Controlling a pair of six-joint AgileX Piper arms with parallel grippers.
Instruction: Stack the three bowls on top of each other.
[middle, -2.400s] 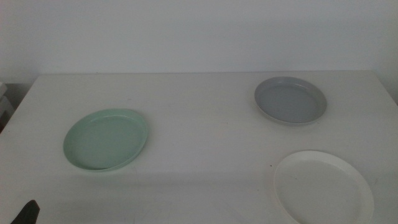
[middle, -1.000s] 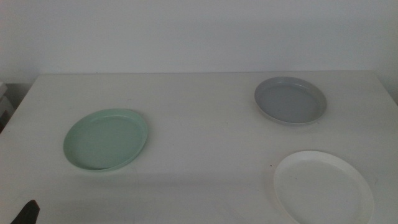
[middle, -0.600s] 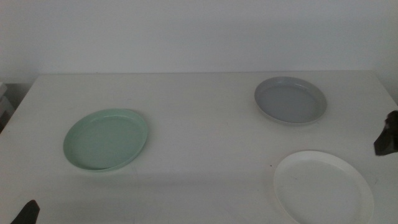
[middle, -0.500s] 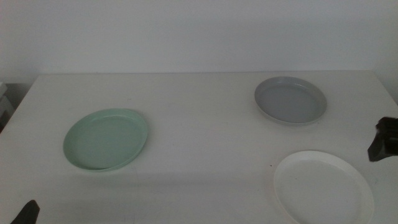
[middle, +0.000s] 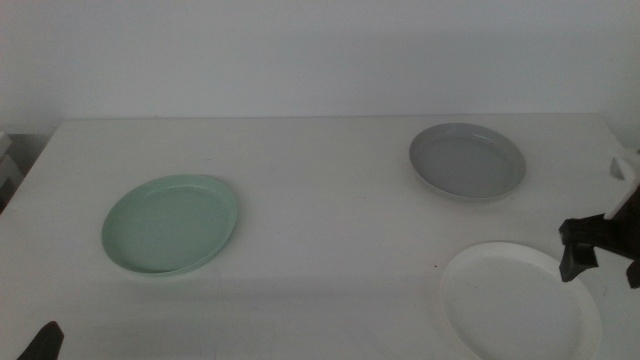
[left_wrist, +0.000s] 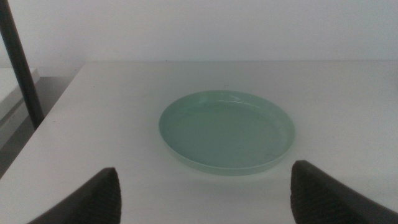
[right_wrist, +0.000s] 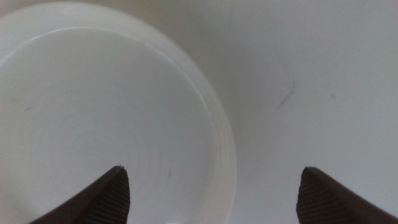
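Right gripper, jaws spread wide, hovers over the white bowl's rim for first pickup; next, lower and pinch rim; left gripper waits, open.

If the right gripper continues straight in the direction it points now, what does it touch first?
Most likely the white bowl's rim: the right gripper, jaws open, points down with that rim between them. Its height above the rim is unclear.

Green bowl sits flat on white table, left gripper spread wide, hovering near it.
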